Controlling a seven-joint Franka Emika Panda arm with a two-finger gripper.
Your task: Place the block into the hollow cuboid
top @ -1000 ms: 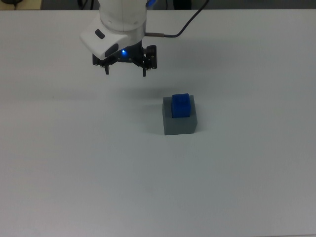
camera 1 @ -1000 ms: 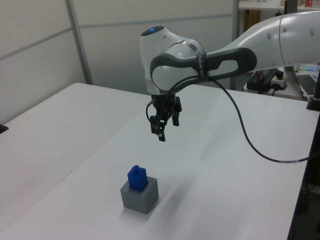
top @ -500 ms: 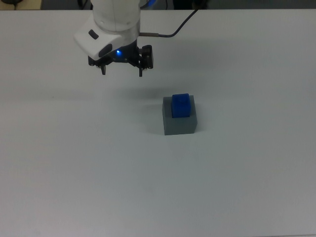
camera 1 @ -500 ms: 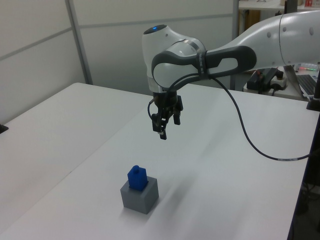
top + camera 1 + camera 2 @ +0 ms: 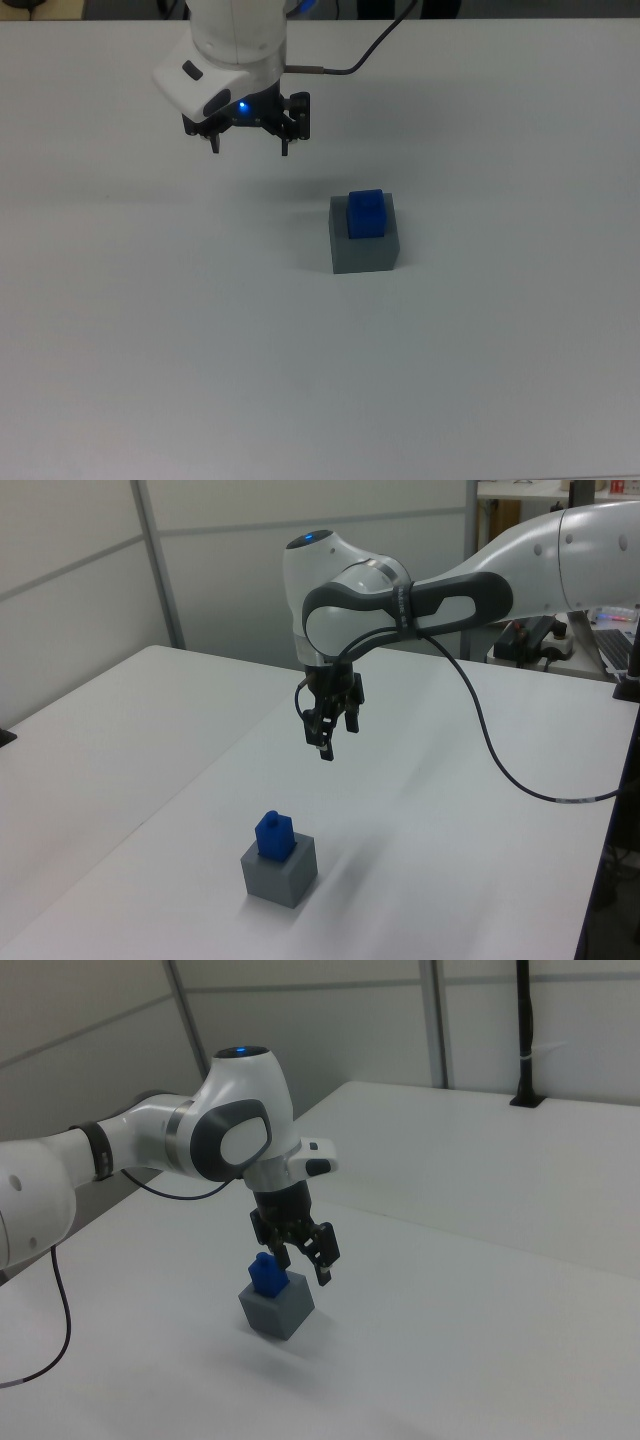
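Nearest the camera in the left view, low and left of centre in the frame, the hollow cuboid (image 5: 279, 870) sits on the white surface (image 5: 150, 780), and the block (image 5: 272, 835) stands upright in its top recess with most of its blue body showing above the rim; the top view puts the pair just right of centre, the block (image 5: 366, 213) toward the far part of the hollow cuboid (image 5: 364, 236). By that, the placing looks done, and what remains is for the arm to clear away cleanly: best to rise and retreat without swinging low over the box, so nothing nudges the block. Further back, in the upper middle of the left view, the gripper (image 5: 327, 723) hangs in the air well apart from both, fingers spread and empty; the top view shows the gripper (image 5: 250, 142) in the upper left of the frame.
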